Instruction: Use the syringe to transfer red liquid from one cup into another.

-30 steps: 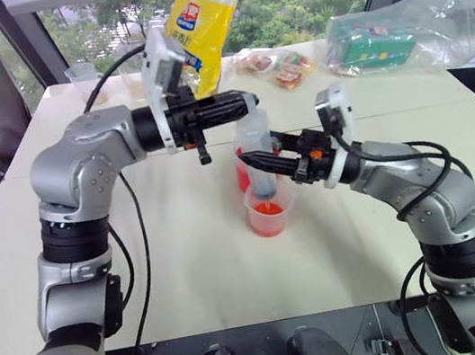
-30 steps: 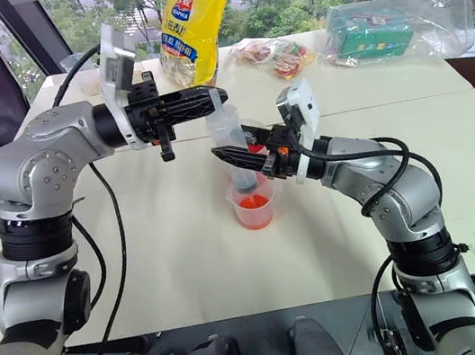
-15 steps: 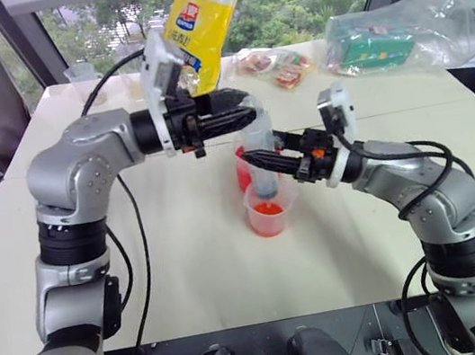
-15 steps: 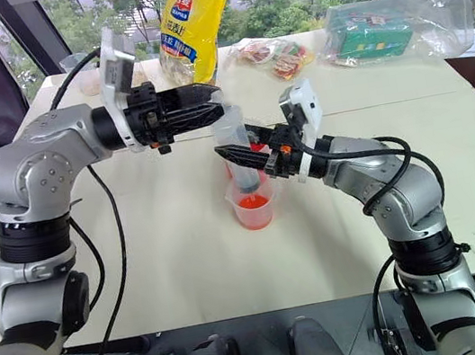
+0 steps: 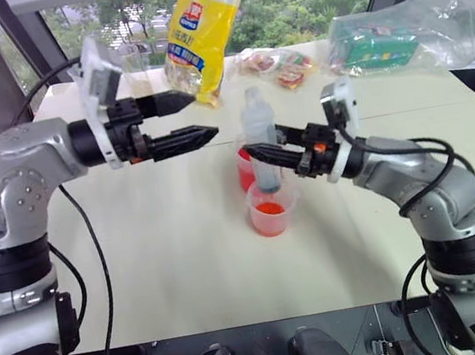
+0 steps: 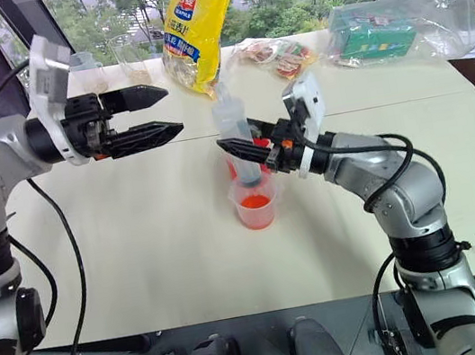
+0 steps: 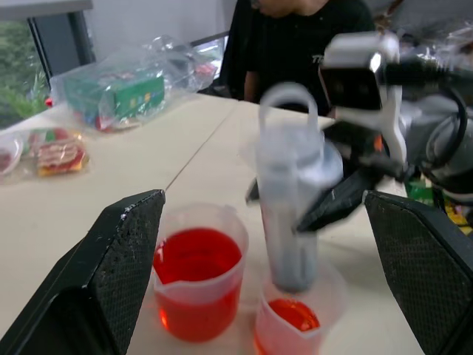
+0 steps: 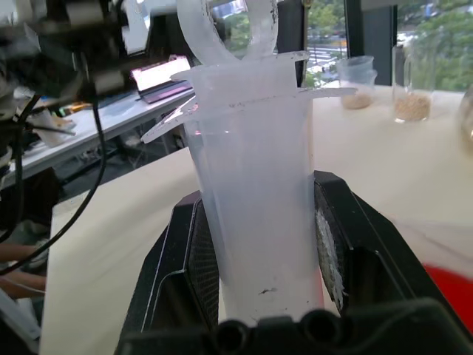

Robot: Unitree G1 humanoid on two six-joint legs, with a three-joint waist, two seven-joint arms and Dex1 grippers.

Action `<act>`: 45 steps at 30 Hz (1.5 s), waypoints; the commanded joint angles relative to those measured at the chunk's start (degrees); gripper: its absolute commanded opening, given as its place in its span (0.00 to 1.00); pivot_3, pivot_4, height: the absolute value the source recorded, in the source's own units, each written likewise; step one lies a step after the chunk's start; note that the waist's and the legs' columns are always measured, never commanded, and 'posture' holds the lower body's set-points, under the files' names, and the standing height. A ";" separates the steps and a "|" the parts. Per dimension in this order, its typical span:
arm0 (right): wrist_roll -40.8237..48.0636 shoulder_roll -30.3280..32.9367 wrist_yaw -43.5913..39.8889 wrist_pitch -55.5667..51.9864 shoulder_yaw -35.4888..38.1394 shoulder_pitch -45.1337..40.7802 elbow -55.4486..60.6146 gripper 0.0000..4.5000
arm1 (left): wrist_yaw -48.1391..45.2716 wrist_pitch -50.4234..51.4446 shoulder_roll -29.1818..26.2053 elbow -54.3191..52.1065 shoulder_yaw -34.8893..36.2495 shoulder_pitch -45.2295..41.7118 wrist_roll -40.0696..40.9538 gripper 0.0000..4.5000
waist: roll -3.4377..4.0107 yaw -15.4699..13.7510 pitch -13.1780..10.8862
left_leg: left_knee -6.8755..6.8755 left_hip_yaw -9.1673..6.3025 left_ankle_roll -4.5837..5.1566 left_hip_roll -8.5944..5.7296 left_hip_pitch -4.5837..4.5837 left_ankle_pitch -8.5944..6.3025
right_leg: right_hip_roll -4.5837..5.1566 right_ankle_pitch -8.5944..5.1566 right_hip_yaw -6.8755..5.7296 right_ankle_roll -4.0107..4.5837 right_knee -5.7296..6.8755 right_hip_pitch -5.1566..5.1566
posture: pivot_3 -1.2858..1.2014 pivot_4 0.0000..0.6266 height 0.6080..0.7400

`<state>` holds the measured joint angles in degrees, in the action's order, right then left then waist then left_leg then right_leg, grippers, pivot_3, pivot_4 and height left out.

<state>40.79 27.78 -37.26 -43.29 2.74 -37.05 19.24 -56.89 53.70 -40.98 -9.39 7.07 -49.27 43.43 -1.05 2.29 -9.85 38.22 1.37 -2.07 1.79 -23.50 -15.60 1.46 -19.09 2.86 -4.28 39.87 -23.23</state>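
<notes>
Away from the syringe (image 5: 260,142), the left gripper (image 5: 196,118) has withdrawn and now stands released, fingers spread. Right gripper (image 5: 256,153) stays clenched on the barrel, which stands upright, tip down inside the shorter cup (image 5: 267,208) on the worktop (image 5: 187,259). That cup holds shallow orange-red liquid (image 5: 267,209); the taller cup (image 5: 244,166), just behind, holds bright red.

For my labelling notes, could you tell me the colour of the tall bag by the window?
Yellow tall bag, clearest in the right eye view.
</notes>
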 commanded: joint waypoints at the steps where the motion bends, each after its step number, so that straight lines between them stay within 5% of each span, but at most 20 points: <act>1: 2.38 2.13 0.75 -3.14 2.96 -4.42 -0.41 0.31 | 1.60 -0.05 -0.02 -2.63 1.93 0.32 1.80 0.99 | 0.00 0.03 0.00 | 0.00 0.00 0.00 0.01 0.00 0.00 | 0.00 0.00 0.00 0.00 0.00 0.00 | 0.52 0.24 1.00; 10: -5.56 6.70 18.19 -27.52 4.20 -29.80 -29.86 0.31 | 5.20 -1.43 2.94 -4.61 0.94 2.79 2.04 0.99 | 0.00 0.12 0.00 | -0.10 0.06 0.06 0.00 0.01 0.04 | 0.03 0.00 0.04 0.02 0.03 -0.10 | 0.52 0.24 1.00; 18: -15.90 10.17 10.74 -35.16 -14.21 -31.96 -45.32 0.31 | 6.39 -2.20 3.05 -5.83 0.93 4.47 2.02 0.99 | 0.01 0.24 0.00 | -0.21 0.16 0.17 0.00 -0.15 -0.02 | 0.04 0.00 0.08 0.01 -0.33 -0.14 | 0.52 0.24 1.00; 30: -25.70 8.37 1.37 -30.04 -23.52 -30.81 -58.27 0.31 | 8.71 -3.58 1.35 -9.10 2.53 10.76 1.98 0.99 | 0.00 0.23 0.00 | -0.18 0.13 0.18 0.01 -0.30 -0.03 | 0.03 0.01 0.06 0.00 -0.35 -0.26 | 0.52 0.24 1.00; 36: -28.16 7.55 -0.75 -29.26 -22.50 -31.50 -60.26 0.97 | 9.21 -3.11 0.64 -10.29 3.46 12.50 3.62 1.00 | 0.00 0.14 0.00 | -0.14 0.11 0.17 0.00 -0.29 -0.03 | 0.05 0.01 0.04 0.00 -0.34 -0.23 | 0.52 0.24 1.00; 45: -24.19 16.78 -9.13 -29.36 -18.84 -26.46 -33.86 0.99 | 10.18 -1.64 -2.06 -12.75 5.66 15.70 5.97 1.00 | 0.01 0.09 -0.01 | -0.16 0.07 0.19 0.00 -0.33 -0.04 | 0.05 0.02 0.01 -0.01 -0.37 -0.24 | 0.52 0.24 1.00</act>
<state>15.02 42.40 -44.18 -73.25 -18.56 -63.71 -21.63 -47.11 52.08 -41.95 -19.86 10.21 -33.71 48.14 -1.04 2.38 -9.86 38.05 1.42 -1.87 1.80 -23.84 -15.65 1.51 -19.08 2.85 -4.29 39.47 -23.47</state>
